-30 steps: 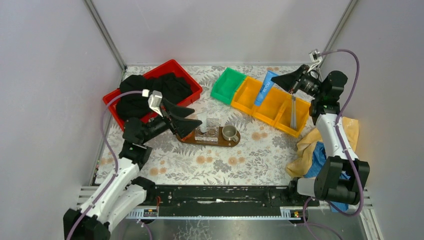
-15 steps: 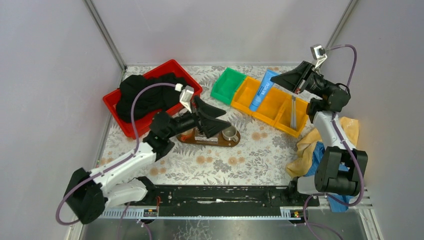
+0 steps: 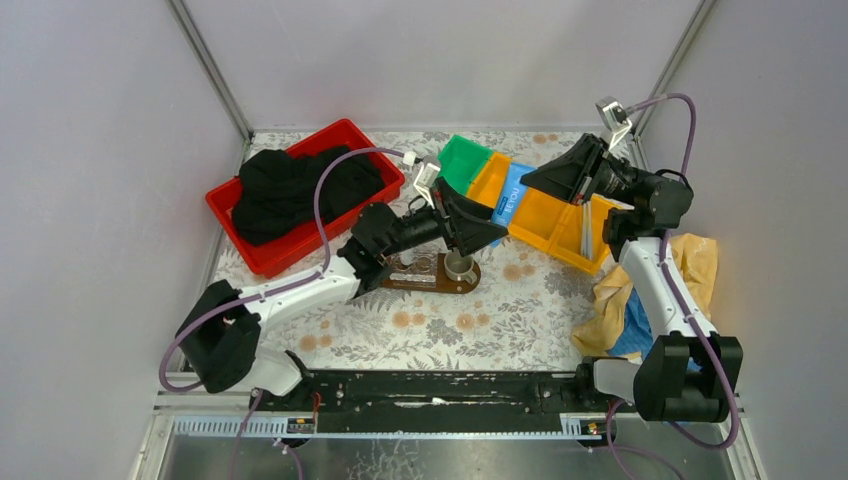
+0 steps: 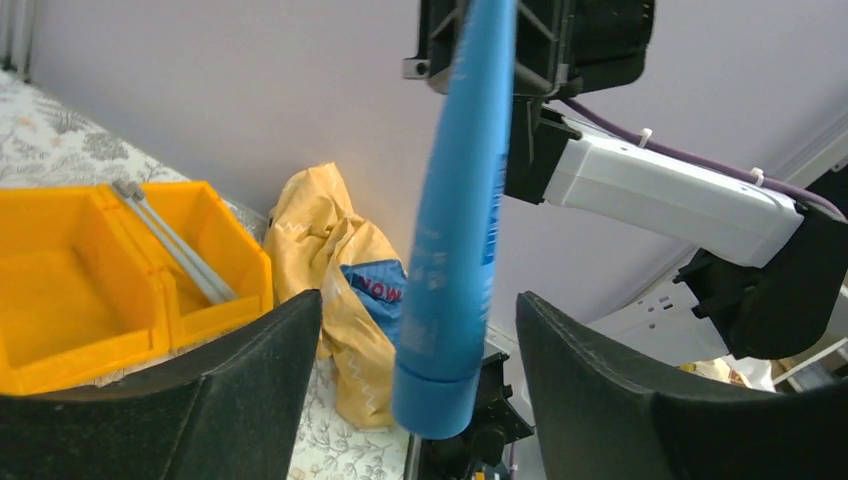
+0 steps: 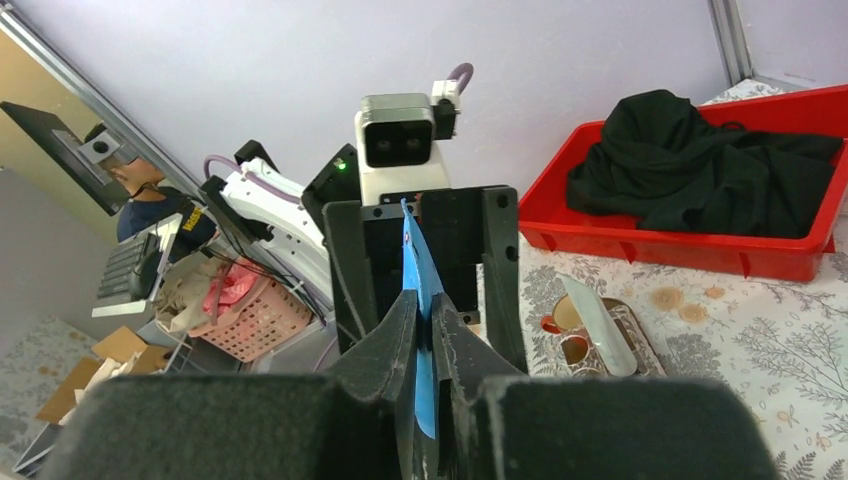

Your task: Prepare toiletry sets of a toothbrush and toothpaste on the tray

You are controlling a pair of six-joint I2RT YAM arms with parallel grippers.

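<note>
The right gripper (image 5: 425, 312) has its jaws pinched tight on the flat end of a blue toothpaste tube (image 4: 458, 230), which sticks out from them toward the other arm. The left gripper (image 4: 415, 310) has its jaws spread wide, and the tube's cap end sits between them with a gap on either side. The tray (image 3: 420, 284) lies on the table just behind the left jaws, beneath that arm's wrist.

White links (image 3: 290, 292), black joints (image 3: 225, 345), purple cables (image 3: 665, 98), grey wrist cameras (image 3: 428, 178).
</note>
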